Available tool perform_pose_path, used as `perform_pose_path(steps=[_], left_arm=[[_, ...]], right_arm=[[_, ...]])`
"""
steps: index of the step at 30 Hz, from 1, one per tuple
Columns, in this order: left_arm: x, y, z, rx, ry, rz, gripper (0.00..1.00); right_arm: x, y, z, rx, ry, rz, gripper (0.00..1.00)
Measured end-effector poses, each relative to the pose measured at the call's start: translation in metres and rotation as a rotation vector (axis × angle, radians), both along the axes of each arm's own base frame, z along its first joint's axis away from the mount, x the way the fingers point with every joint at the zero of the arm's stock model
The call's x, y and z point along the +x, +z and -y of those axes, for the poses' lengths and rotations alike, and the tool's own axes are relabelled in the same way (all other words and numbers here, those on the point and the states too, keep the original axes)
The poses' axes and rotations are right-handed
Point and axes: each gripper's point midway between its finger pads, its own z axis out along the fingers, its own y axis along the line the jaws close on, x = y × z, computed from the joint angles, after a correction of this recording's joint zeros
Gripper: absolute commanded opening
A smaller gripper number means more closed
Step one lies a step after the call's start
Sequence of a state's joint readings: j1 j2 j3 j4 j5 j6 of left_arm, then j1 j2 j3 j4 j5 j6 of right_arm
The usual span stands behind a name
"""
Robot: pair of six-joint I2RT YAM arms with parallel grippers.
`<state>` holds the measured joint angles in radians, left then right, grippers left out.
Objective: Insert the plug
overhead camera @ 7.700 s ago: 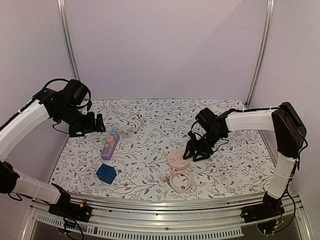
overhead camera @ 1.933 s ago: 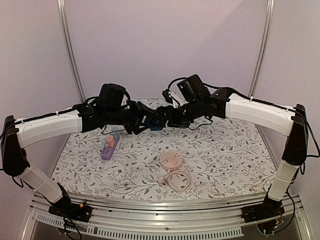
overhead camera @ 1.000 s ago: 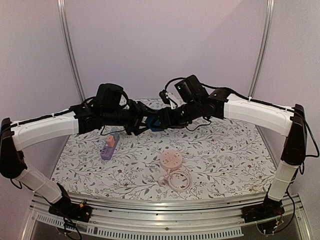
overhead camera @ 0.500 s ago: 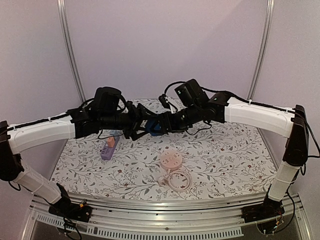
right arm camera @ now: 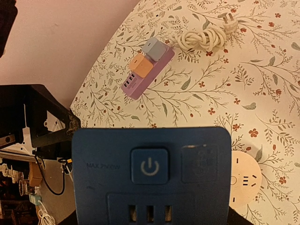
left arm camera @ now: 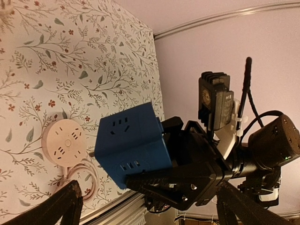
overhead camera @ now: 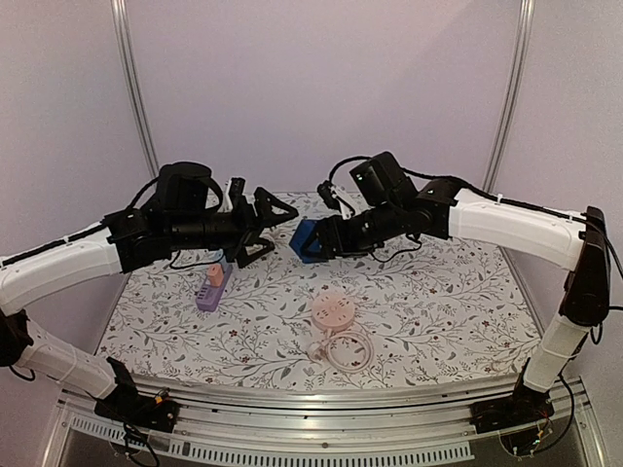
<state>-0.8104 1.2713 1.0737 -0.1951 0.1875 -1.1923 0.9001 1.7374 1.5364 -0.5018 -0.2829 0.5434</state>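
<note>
The right gripper [overhead camera: 317,243] is gripping a blue cube socket [overhead camera: 303,236] in mid-air. The left gripper [overhead camera: 274,229] is facing it from just beside, jaws spread wide and empty, with a pink round socket [overhead camera: 331,311] lying below them.

I have both arms up above the table, reaching in toward each other across the middle. My left arm [overhead camera: 73,263] climbs from its base and runs rightward with the wrist roughly level. The left gripper [overhead camera: 280,232] points right, its jaws spread wide with nothing between them; in its wrist view they sit at the two lower corners. My right arm [overhead camera: 506,219] rises steeply along the right side, bends at the elbow and runs leftward, sloping slightly down to the wrist. The right gripper [overhead camera: 319,239] points left, jaws clamped on the blue socket cube [overhead camera: 303,240], holding it in the air. The two grippers face each other, near but apart.
</note>
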Motion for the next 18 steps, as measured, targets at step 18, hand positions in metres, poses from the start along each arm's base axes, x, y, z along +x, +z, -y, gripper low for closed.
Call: perform_pose_path(steps=[18], left_arm=[[-0.021,-0.084,-0.062,0.595,-0.021,0.016,0.96]], right_arm=[[0.012,0.017,0.102,-0.088,-0.128,0.127,0.00]])
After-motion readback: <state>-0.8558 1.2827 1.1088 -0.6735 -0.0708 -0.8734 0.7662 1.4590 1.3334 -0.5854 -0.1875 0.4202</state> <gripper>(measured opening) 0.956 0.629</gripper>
